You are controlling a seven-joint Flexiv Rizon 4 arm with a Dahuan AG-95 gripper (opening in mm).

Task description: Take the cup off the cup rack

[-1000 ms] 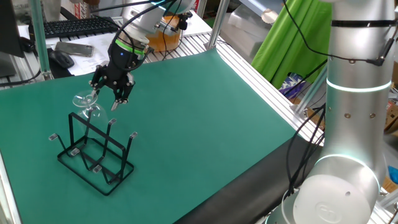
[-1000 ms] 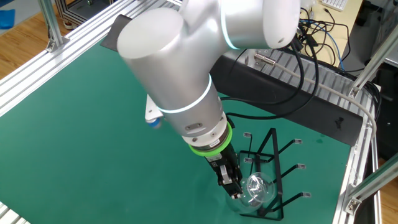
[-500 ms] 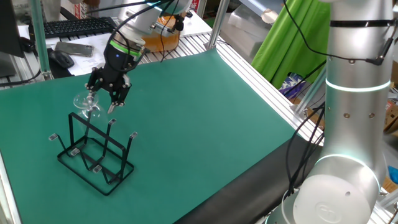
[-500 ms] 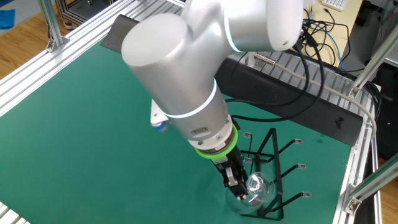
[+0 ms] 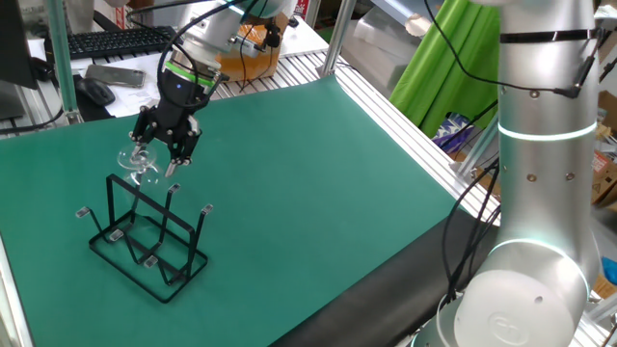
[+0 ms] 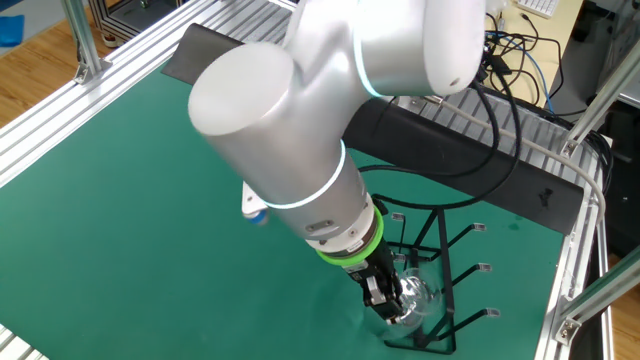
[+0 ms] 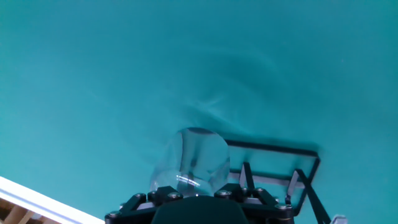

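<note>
Hand view first: the cup (image 7: 193, 163), fully clear glass with a rounded bowl, sits right at the end effector's (image 7: 194, 198) black linkage, its bowl poking out over the green surface. From one fixed view the cup (image 5: 140, 162) hangs tilted by the open end effector (image 5: 162, 149), above the top rail of the cup rack (image 5: 147, 234) and just off its far upper corner; whether glass and wire touch, I cannot tell. The fingers are partly spread and not pinching the cup, dark fingers on both sides of the glass. From the other fixed view the cup (image 6: 413, 298) shows as a pale glint beside the end effector (image 6: 385, 298), right at the near side of the cup rack (image 6: 440, 270).

That rack is thin black wire, with a rectangular base flat on the table and upright prongs with bent, lighter tips. In the hand view only its base bars and a few prongs (image 7: 273, 171) show.

Out from there: the table (image 5: 318, 183) wears a smooth matte green mat, edged by ribbed aluminium rails (image 5: 405, 120). The arm (image 5: 540, 164) is glossy silver-grey, with a bright green ring (image 5: 185, 77) above the wrist. Behind the table sit a black keyboard (image 5: 120, 40), black cables (image 6: 520, 60) and a bright green cloth (image 5: 443, 72).
</note>
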